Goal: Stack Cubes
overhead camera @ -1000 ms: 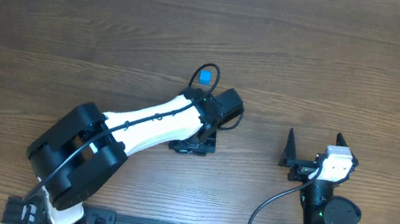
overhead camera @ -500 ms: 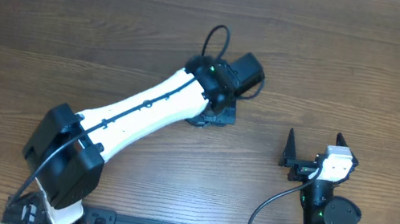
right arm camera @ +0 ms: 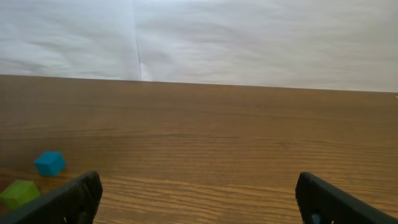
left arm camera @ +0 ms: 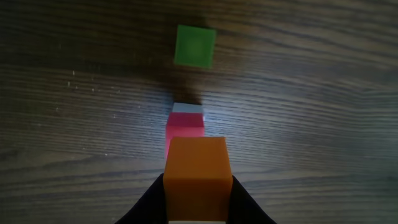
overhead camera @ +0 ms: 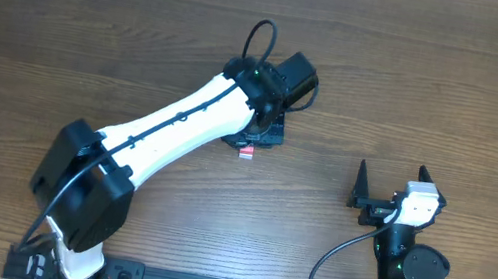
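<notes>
A dark wood-grain counter (overhead camera: 461,84) carries the scene, with both arms rising from its near edge. The white-and-black left arm (overhead camera: 179,133) stretches diagonally to the middle of the counter. In its wrist view its jaws are clamped on the two opposite sides of a bright orange cube (left arm camera: 198,168). Just past that cube in the left wrist view sits a small red cube (left arm camera: 185,129) stacked on a pale grey one. The orange cube's far edge overlaps the red one there, and I cannot tell whether the two touch. Farther on along the same line, with a gap of bare wood between, lies a green cube (left arm camera: 195,45) flat on the counter. From above, a sliver of the red cube (overhead camera: 247,151) shows at the near side of the left arm's black wrist. The black right arm (overhead camera: 404,257) stands folded close to its base at the right, well apart from the cubes, and its jaws are spread wide with nothing between them. In the right wrist view a small blue cube (right arm camera: 50,163) rests on the counter far off to one side. The green cube (right arm camera: 18,193) lies near it but apart from it, and a white backdrop (right arm camera: 249,43) rises behind the counter's far edge.
</notes>
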Controlling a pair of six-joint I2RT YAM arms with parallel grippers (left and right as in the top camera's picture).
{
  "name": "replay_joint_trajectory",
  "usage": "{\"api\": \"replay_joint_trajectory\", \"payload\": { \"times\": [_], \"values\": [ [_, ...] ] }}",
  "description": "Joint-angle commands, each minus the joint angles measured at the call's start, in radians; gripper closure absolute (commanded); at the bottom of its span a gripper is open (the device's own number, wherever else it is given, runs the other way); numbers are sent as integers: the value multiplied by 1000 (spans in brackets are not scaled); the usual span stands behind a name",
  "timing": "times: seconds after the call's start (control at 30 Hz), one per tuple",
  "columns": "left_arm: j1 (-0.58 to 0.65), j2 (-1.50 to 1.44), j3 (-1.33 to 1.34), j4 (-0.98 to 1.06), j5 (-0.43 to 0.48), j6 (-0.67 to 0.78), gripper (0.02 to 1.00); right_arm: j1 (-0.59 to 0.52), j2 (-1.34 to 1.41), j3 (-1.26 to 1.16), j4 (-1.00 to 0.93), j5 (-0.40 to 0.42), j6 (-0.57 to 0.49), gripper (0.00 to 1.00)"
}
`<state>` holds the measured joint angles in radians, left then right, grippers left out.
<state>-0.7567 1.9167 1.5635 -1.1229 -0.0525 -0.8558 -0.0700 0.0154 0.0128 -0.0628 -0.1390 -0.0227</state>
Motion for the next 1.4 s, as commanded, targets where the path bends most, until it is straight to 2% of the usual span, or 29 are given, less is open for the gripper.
{"api": "replay_joint_trajectory", "payload": {
  "times": [0.03, 1.4],
  "values": [
    [2, 37, 10, -18, 7, 15, 923, 5, -11, -8, -1, 6, 7, 7],
    [9, 60, -17, -14, 26, 37, 928, 5, -11, -8, -1, 6, 7, 9]
  ]
}}
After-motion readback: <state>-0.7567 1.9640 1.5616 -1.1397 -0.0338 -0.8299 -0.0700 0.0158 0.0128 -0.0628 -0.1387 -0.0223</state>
